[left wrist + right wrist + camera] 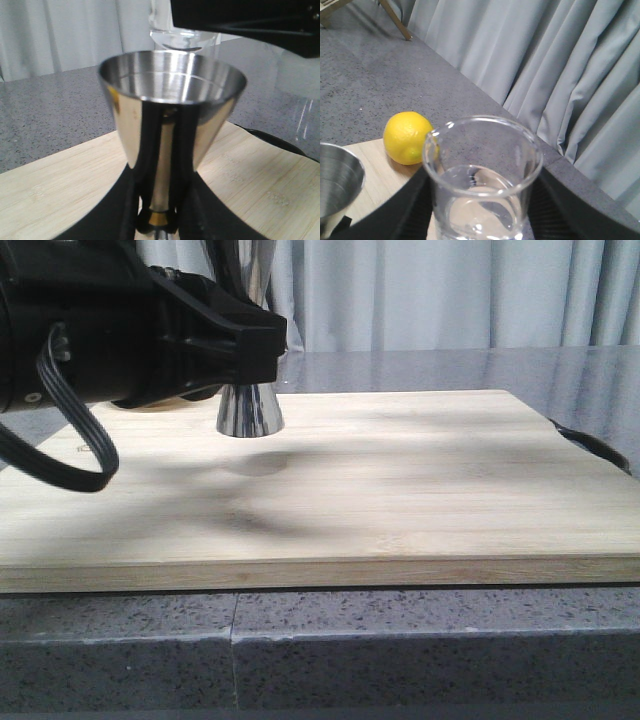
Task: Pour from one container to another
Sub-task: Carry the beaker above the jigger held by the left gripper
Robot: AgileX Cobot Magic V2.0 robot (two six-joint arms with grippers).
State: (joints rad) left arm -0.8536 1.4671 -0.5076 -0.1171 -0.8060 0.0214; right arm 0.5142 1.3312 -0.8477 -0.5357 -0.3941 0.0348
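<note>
My left gripper [159,220] is shut on the gold-banded waist of the steel jigger [172,100]. In the front view the jigger [248,412] hangs upright a little above the board, its shadow below it, with the left gripper [250,345] around its middle. My right gripper [482,222] is shut on the clear glass beaker [482,165], black fingers [405,210] on both sides. The beaker is upright with clear liquid low inside. In the left wrist view the beaker's base [182,39] floats just behind and above the jigger's rim. The jigger's rim [335,175] shows beside the beaker.
A bamboo cutting board [400,490] lies on a grey speckled counter [400,660]. A yellow lemon [409,137] sits on the board's corner beyond the beaker. A black curved strap [590,445] lies at the board's right edge. Grey curtains hang behind.
</note>
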